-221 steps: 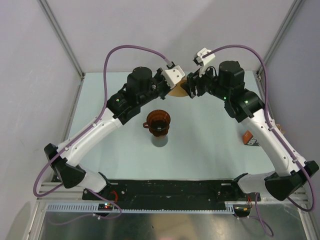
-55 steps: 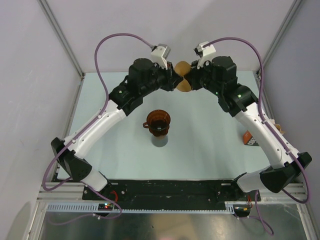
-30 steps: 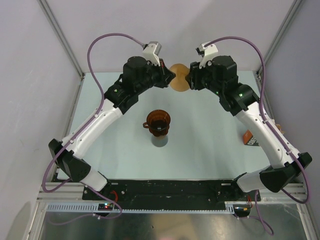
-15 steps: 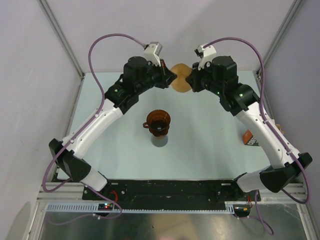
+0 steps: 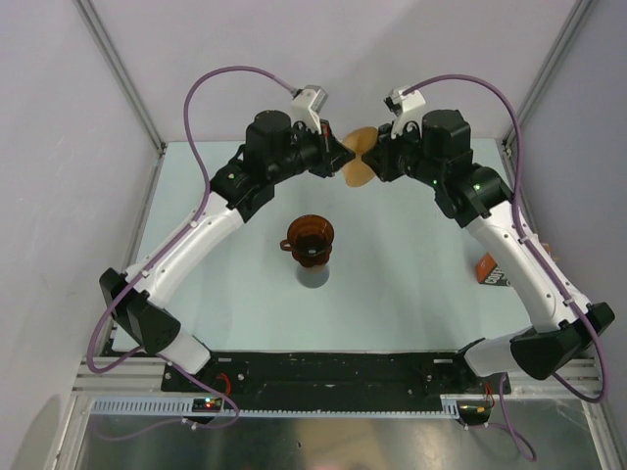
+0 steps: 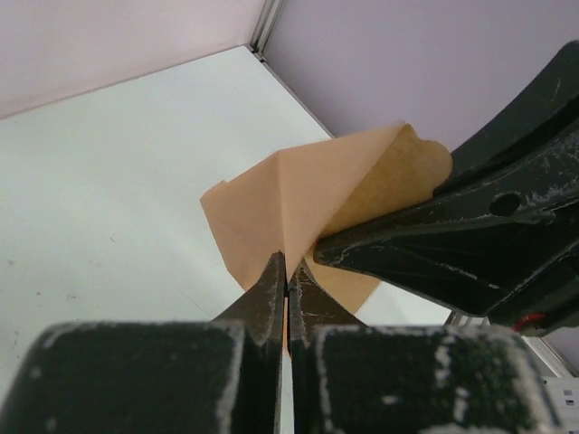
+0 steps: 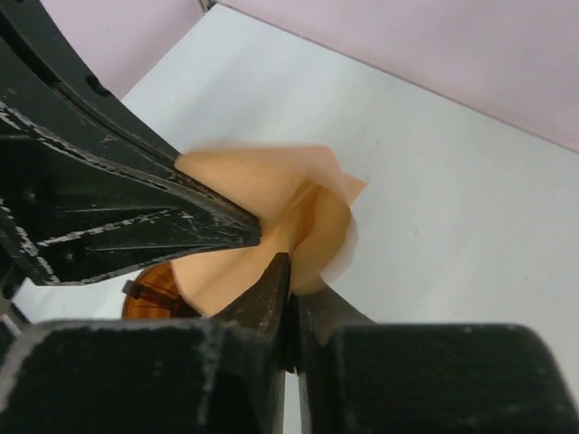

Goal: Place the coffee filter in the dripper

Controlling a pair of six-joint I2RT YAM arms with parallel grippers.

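Observation:
The tan paper coffee filter (image 5: 359, 157) hangs in the air at the back of the table, held between both grippers. My left gripper (image 5: 344, 154) is shut on one wall of the coffee filter (image 6: 280, 212). My right gripper (image 5: 370, 157) is shut on the other wall of the coffee filter (image 7: 271, 226), and the cone is partly pulled open. The dark reddish-brown dripper (image 5: 310, 237) stands on a grey beaker (image 5: 313, 275) in mid table, nearer than the filter and to its left. The dripper's edge shows under the filter in the right wrist view (image 7: 149, 298).
An orange-brown printed bag (image 5: 489, 271) lies at the right edge of the table, beside my right arm. Metal frame posts (image 5: 122, 73) and side walls stand close at the back left and back right.
Both grippers have stayed high over the table with the filter between them. In the last half second the filter has turned and the two grips have come closer together.

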